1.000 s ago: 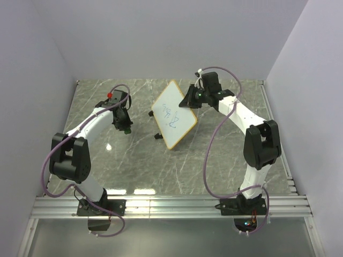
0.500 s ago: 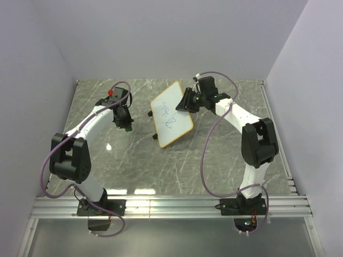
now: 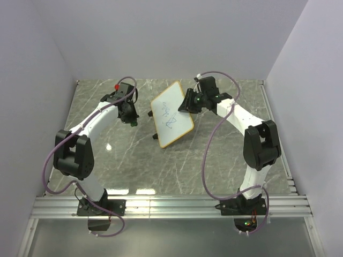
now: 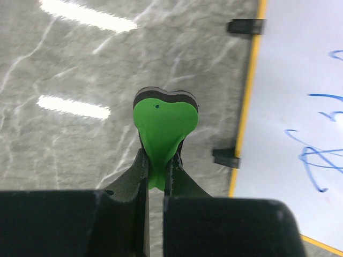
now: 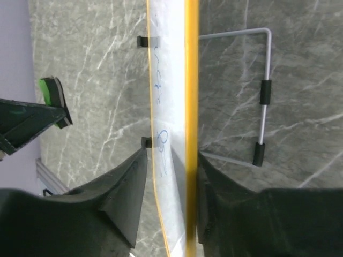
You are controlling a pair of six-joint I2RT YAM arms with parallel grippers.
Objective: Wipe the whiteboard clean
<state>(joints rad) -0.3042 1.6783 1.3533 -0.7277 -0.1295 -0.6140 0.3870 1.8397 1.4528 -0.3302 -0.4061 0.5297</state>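
Observation:
The whiteboard (image 3: 171,114) has an orange frame and blue scribbles, and it stands tilted at mid-table. My right gripper (image 3: 187,103) is closing on its far right edge. The right wrist view shows the whiteboard (image 5: 171,80) edge-on between the jaws of the right gripper (image 5: 170,160), with its wire stand (image 5: 265,91) behind. My left gripper (image 3: 130,119) is shut on the green and black eraser (image 4: 163,126), just left of the board. The left wrist view has the left gripper (image 4: 158,163), and the whiteboard (image 4: 300,91) to the right of the eraser, apart from it. The eraser also shows in the right wrist view (image 5: 51,92).
The marble table is walled at the back and on both sides. A metal rail (image 3: 171,206) runs along the near edge by the arm bases. Purple cables loop off both arms. The board's small black feet (image 4: 225,157) point toward the eraser.
My left gripper has moved farther back and right with the eraser, closer to the board. The right gripper shifted the board slightly left a second ago and is now closing on it.

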